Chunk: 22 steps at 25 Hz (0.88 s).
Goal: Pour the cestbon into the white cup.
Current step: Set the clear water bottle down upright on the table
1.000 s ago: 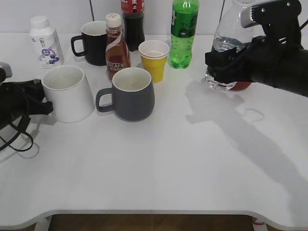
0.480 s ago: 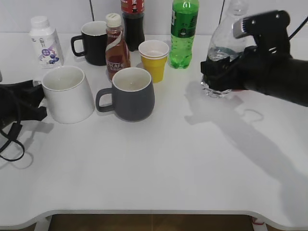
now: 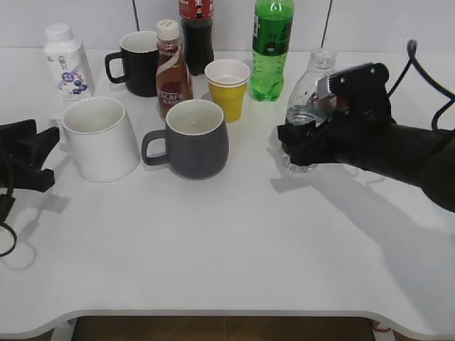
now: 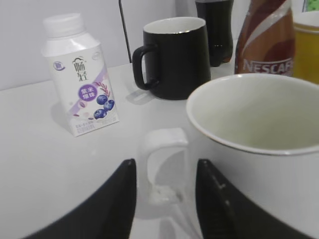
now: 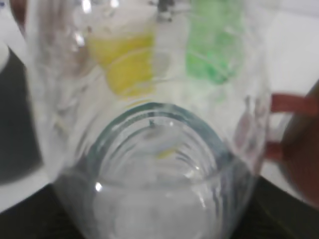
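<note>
From my station I count four ceramic mugs on the table: one white cup [image 3: 101, 138] at the left of the frame, one grey mug [image 3: 192, 138] at centre left, one black mug [image 3: 138, 62] at upper left, and one red-brown mug at centre right. I count one yellow paper cup [image 3: 227, 88] at upper centre. Bottles total five: one clear cestbon [image 3: 307, 106] at centre right, one green soda bottle [image 3: 271, 50] at upper centre, one dark cola bottle [image 3: 197, 35] at the top edge, one brown Nescafe bottle [image 3: 171, 68] beside it, and one small white milk bottle [image 3: 66, 62] at upper left. Two black grippers are in view: one left gripper [image 3: 32, 154] and one right gripper [image 3: 307, 138].
</note>
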Each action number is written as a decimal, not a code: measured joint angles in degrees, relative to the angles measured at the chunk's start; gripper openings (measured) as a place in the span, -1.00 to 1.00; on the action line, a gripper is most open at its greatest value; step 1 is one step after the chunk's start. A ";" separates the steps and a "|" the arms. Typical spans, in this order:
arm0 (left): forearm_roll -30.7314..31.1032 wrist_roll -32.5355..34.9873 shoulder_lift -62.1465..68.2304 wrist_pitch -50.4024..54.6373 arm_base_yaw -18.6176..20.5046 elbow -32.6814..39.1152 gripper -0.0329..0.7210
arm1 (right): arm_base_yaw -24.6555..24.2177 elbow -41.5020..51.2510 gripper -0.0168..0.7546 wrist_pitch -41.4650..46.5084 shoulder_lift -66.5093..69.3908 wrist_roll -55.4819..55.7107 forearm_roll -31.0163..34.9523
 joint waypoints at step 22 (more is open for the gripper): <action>-2.29 -7.62 -40.57 51.05 -1.08 -3.42 0.00 | 0.00 -0.32 0.59 10.09 -26.41 1.89 -8.10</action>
